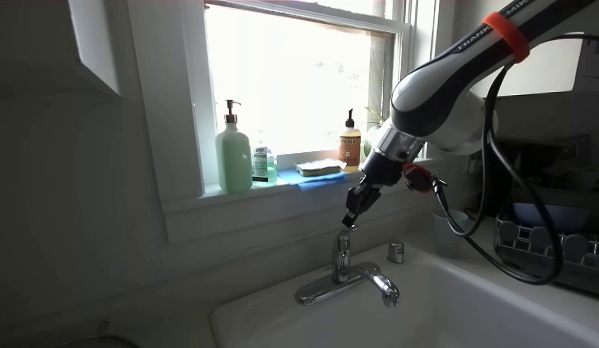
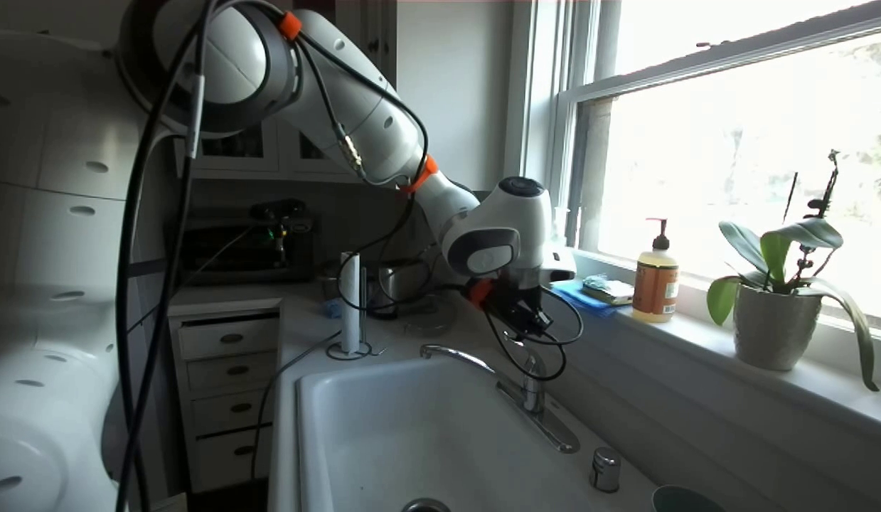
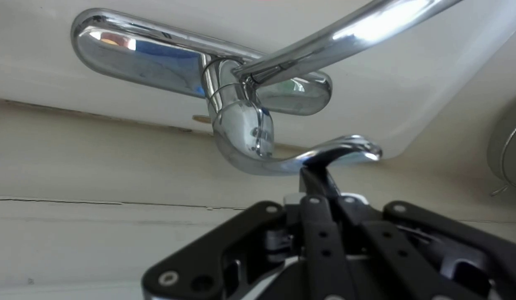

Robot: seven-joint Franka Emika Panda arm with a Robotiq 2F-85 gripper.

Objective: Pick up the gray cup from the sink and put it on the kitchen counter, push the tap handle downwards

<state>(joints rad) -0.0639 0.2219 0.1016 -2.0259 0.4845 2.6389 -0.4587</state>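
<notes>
The gray cup (image 1: 444,244) stands upright on the kitchen counter (image 1: 517,282) beside the sink (image 1: 473,299), partly behind a hanging cable. Its rim (image 2: 685,500) also shows at the bottom edge of an exterior view. The sink (image 2: 412,405) holds no cup. My gripper (image 1: 349,221) is shut, pointing down over the faucet. In the wrist view my fingertips (image 3: 318,171) are at the tap handle (image 3: 345,148), touching it or almost so, with nothing between the fingers. The chrome lever (image 1: 351,228) stands out from the faucet top; the spout (image 3: 357,33) reaches over the basin.
A small chrome knob (image 1: 396,252) stands on the sink rim. Bottles (image 1: 234,159) and a sponge (image 1: 320,167) line the windowsill close to the arm. A dish rack (image 1: 546,246) is on the counter past the cup. Loose cables (image 2: 557,373) hang round the gripper and faucet.
</notes>
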